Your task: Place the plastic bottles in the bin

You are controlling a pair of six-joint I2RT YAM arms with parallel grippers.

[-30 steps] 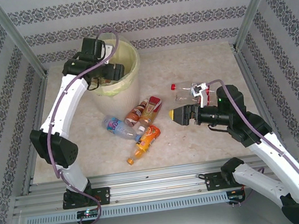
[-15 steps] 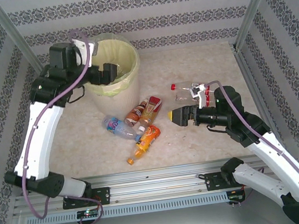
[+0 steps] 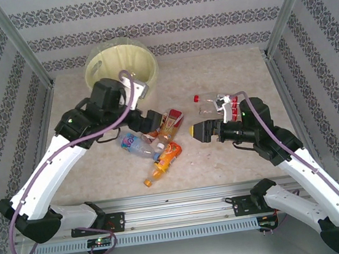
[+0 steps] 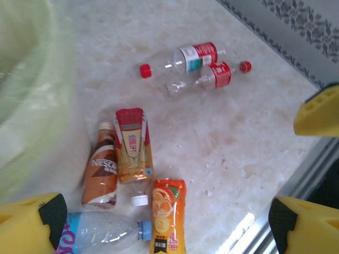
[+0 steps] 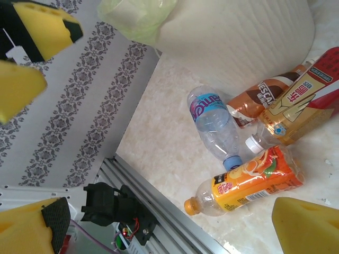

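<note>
Marbled table [image 3: 218, 167], scattered plastic bottles [image 3: 169, 156], bin [image 3: 142, 56]

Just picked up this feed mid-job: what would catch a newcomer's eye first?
Four crushed bottles huddle mid-table, the bright orange juice bottle nearest the arms, with the left pincer hovering open over them. At the back, just left of centre, stands the big cream bin with its pale yellow liner. Two clear red-labelled bottles lie apart on the right, just beyond the open right pincer.

Glossy clear plastic bottles [image 4: 193, 55], matt cream plastic bin [image 5: 238, 32]
</note>
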